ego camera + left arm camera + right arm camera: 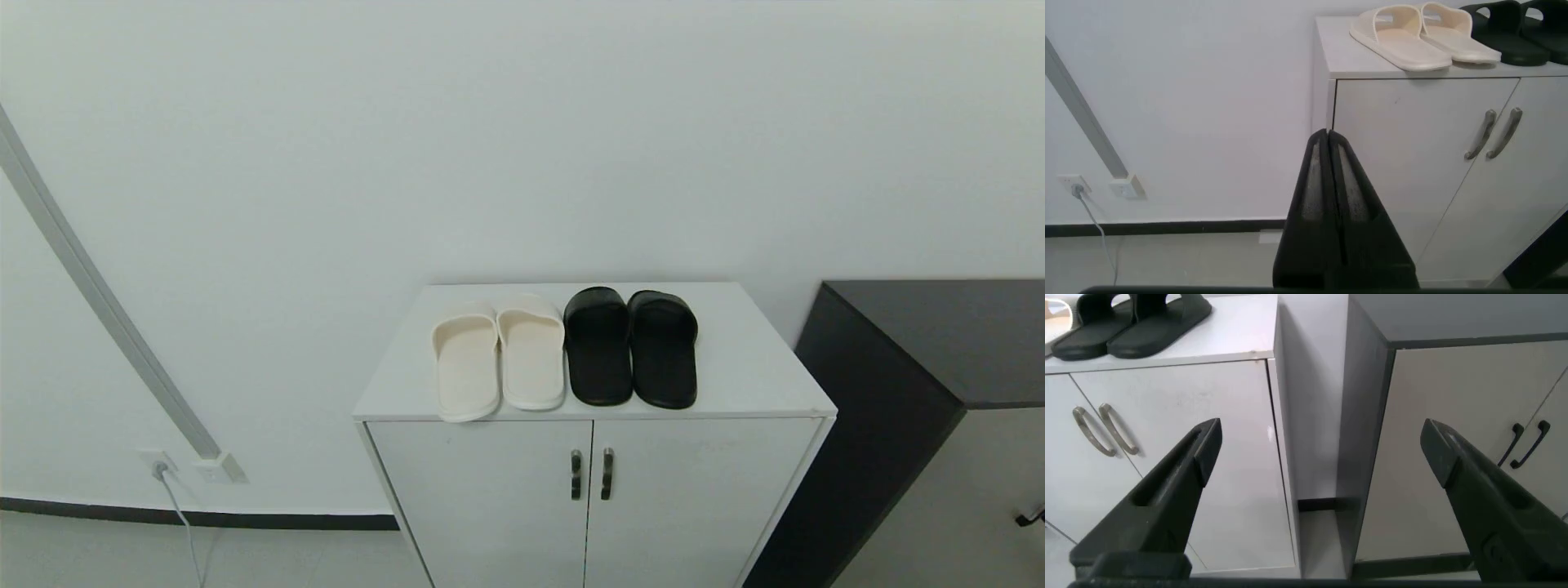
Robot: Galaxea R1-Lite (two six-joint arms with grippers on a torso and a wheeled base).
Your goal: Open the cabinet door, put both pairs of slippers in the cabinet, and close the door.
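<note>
we are finding the task at its very start, with no step done. both doors (490, 498) of the white cabinet (751, 367) are sitting shut, their handles (576, 474) meeting at the middle seam. the cream slippers (498, 359) and the black slippers (630, 347) are lying just beside each other on the cabinet top, toes toward the back edge and heels at the front edge. the cream pair is lying nearer the left edge.

the left end effector (1328, 143) is holding its fingers pressed together on nothing, low before the cabinet's left front corner. the right end effector (1321, 433) is hanging spread wide and empty, facing the gap beside the cabinet's right side.

we are judging that opening, loading both pairs and closing are all outstanding.

a dark cabinet (939, 343) is standing near the right side. a grey conduit (98, 294) is running down the white wall to a socket (157, 465) with a cable (184, 523).
</note>
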